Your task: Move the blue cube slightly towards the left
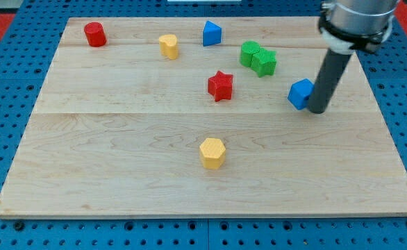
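My tip (317, 110) against one blue cube (301, 93), right side

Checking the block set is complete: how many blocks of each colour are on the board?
Red: 2, a cylinder and a star
Yellow: 2
Blue: 2
Green: 2
Total: 8

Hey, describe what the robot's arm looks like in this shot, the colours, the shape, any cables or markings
Only the arm's lower end shows. A rounded, silvery grey housing sits at the view's top right, with a black band and a white collar beneath it. From there hangs a straight, dark, round rod, ending at my tip, just to the view's right of the blue cube. No cables or markings are visible.
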`<state>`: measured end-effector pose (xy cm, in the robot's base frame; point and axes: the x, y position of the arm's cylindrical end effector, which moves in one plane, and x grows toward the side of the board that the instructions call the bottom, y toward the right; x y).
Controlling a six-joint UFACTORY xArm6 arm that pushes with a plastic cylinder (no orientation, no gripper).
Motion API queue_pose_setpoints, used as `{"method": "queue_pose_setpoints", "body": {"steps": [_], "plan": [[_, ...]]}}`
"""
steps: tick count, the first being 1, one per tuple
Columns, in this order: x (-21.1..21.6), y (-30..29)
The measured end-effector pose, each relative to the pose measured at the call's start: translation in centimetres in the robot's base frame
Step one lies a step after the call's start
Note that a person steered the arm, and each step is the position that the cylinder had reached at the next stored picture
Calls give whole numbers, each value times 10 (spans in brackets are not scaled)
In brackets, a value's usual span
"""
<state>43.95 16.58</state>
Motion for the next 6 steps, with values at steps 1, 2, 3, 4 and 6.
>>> {"method": "queue_pose_setpoints", "body": {"steps": [1, 2, 3, 4, 6], "plan": [[0, -22], [-18, 53], [-28, 88], [-26, 42], [-26, -7]]}}
